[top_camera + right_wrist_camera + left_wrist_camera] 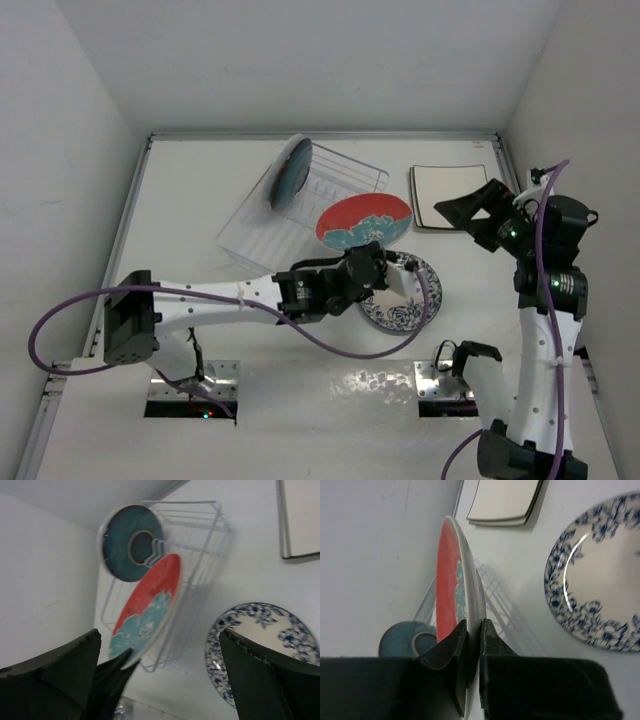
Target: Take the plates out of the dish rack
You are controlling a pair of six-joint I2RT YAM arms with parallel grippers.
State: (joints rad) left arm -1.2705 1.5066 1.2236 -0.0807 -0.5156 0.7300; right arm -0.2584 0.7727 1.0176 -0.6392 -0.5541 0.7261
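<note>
The red-and-teal floral plate hangs tilted above the table by the rack's near right corner. My left gripper is shut on its lower rim; in the left wrist view the plate stands edge-on between the fingers. The white wire dish rack holds one dark teal round plate upright at its left end. The blue floral plate lies flat on the table. Two square cream plates are stacked at the back right. My right gripper is open, hovering over that stack's near edge.
White walls enclose the table on the left, back and right. The left arm stretches across the middle front. In the right wrist view I see the rack, the teal plate, the held red plate and the floral plate.
</note>
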